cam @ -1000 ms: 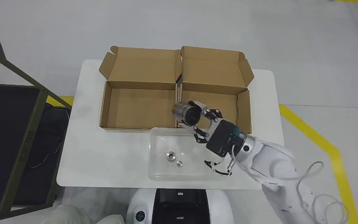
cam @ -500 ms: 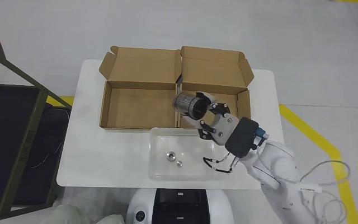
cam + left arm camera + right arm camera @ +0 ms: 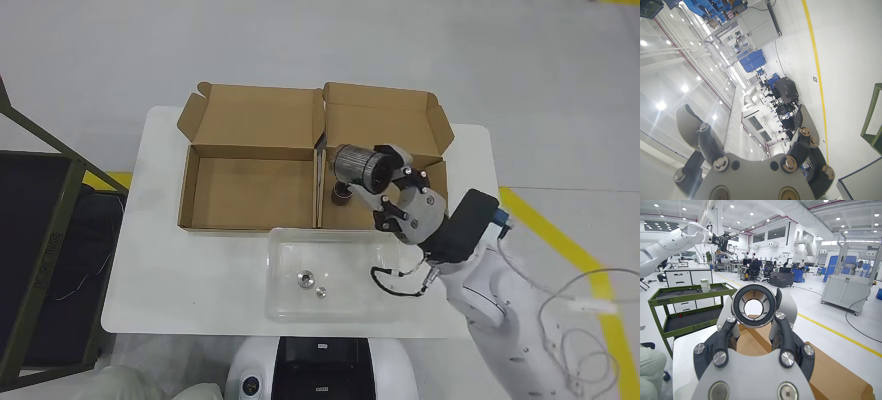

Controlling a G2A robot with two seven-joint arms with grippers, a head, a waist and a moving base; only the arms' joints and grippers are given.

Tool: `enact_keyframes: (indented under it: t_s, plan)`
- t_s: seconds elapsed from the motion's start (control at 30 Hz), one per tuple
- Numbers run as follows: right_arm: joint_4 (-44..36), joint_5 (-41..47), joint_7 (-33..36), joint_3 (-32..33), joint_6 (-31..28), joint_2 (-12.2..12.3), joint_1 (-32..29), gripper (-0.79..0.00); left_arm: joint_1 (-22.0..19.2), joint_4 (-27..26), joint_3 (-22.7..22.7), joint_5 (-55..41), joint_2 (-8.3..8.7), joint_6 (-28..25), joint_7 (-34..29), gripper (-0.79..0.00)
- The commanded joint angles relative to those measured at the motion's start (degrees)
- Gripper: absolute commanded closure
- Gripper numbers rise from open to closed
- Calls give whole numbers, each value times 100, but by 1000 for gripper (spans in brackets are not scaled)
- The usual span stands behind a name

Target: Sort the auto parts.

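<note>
My right gripper (image 3: 368,178) is shut on a metal cylindrical sleeve (image 3: 354,165), held lying on its side above the back left part of the right cardboard box (image 3: 400,182). In the right wrist view the sleeve (image 3: 735,311) faces the camera end-on, its bore open, between the fingers of the right gripper (image 3: 754,308). The clear plastic tray (image 3: 276,300) in front of the boxes holds two small metal parts (image 3: 304,279) (image 3: 321,293). My left gripper (image 3: 743,121) is open with nothing in it, raised and pointing about level out across the hall.
An open left cardboard box (image 3: 250,192) stands beside the right one, both with flaps raised at the back. A green cart (image 3: 40,250) stands off the table's left side. The raised left arm (image 3: 677,241) shows far off.
My right gripper has carried the sleeve from above the front of the divide between the boxes, away from the robot and to the right, to over the right box.
</note>
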Motion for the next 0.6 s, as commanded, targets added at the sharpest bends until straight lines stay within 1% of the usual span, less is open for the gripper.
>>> enact_keyframes:
  t_s: [0.0,0.1,0.3,0.43,0.57]
  plan:
    - [21,20,2,26,-22,0,-2,0,0,0,0,0,0,0,0,-785]
    - [47,37,20,67,-2,-1,-10,0,0,0,0,0,0,0,0,-785]
    - [151,10,101,141,217,-11,-51,0,0,0,0,0,0,0,0,-785]
    - [374,28,270,166,298,-19,3,0,0,0,0,0,0,0,0,-785]
    - [639,43,490,128,513,-41,88,0,0,0,0,0,0,0,0,-785]
